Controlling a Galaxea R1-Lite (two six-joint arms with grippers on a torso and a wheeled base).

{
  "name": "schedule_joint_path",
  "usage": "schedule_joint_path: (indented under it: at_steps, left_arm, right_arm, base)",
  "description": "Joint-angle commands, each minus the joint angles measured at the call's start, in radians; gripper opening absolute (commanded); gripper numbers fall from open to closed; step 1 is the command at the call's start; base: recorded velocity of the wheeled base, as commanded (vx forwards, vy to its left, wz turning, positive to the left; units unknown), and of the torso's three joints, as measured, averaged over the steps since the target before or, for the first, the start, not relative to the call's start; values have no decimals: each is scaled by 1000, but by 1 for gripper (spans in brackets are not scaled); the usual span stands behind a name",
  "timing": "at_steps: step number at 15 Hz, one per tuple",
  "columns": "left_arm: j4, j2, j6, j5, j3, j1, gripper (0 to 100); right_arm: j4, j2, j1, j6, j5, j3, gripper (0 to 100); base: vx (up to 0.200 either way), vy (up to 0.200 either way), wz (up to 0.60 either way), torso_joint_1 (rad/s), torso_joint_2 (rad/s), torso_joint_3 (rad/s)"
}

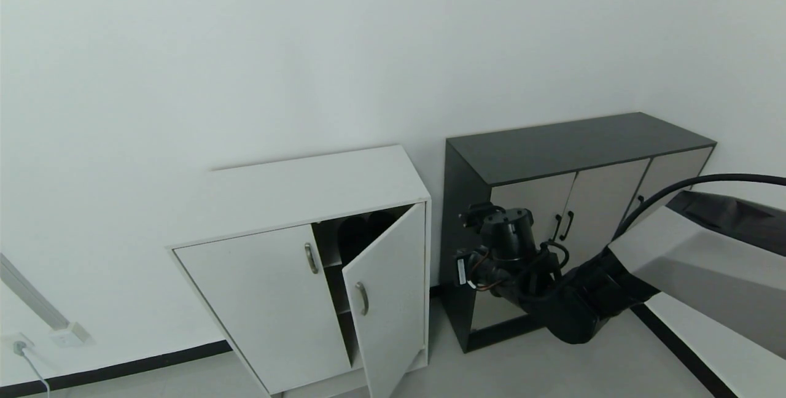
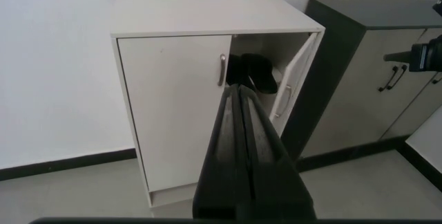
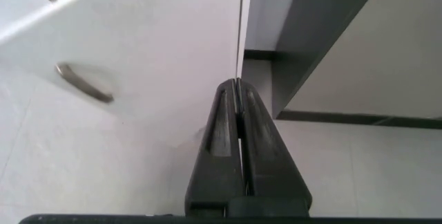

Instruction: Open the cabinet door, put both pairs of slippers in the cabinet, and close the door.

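White wall; cabinet door ajar, slippers inside. Right hand, clenched empty by the door edge, might skid off when pushing.

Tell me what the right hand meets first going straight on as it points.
Probably the hinge-side edge of the half-open cabinet door, just ahead of the shut right hand; exact gap unclear.

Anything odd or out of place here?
Only the right door of the white cabinet stands ajar, with dark slippers inside near the top. Nothing looks spilled, tipped or damaged.
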Motion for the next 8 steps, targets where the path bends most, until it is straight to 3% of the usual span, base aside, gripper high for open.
schedule_joint_path:
  at_steps: [1,7,8]
  left_arm:
    - [0,0,0,0,0,1,0]
    - [0,0,0,0,0,1,0]
    - [0,0,0,0,0,1,0]
  right_arm:
    - [-1,-3,14,0,1,4,0]
    - [-4,0,23,1,24,16,0]
    - [-25,2,23,0,26,23,0]
  base:
    - [0,0,600,-2,7,2]
    - [0,0,600,5,5,5]
    - [0,0,0,0,0,0]
